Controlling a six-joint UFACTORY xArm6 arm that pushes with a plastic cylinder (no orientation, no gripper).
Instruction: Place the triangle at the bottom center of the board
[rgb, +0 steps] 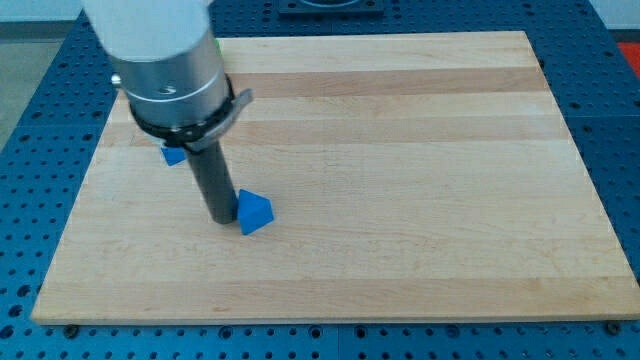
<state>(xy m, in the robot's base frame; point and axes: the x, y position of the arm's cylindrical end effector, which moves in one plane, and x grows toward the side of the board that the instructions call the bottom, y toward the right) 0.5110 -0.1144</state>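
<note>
two blue blocks lie on the wooden tabletop (400, 150). the blue triangle (254, 212) sits left of centre toward the near edge. my tip (221, 219), a plain rod tool holding nothing, touches the triangle's left side. a second blue block (173, 154) peeks out farther left, partly hidden behind the arm.

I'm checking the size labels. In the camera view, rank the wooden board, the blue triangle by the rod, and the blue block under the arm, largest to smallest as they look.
1. wooden board, by far.
2. blue triangle, touching the right of my tip.
3. blue block: looks smallest, but the arm hides most of it and it lies farther up the view, so its rank against the triangle is unsure.
</note>
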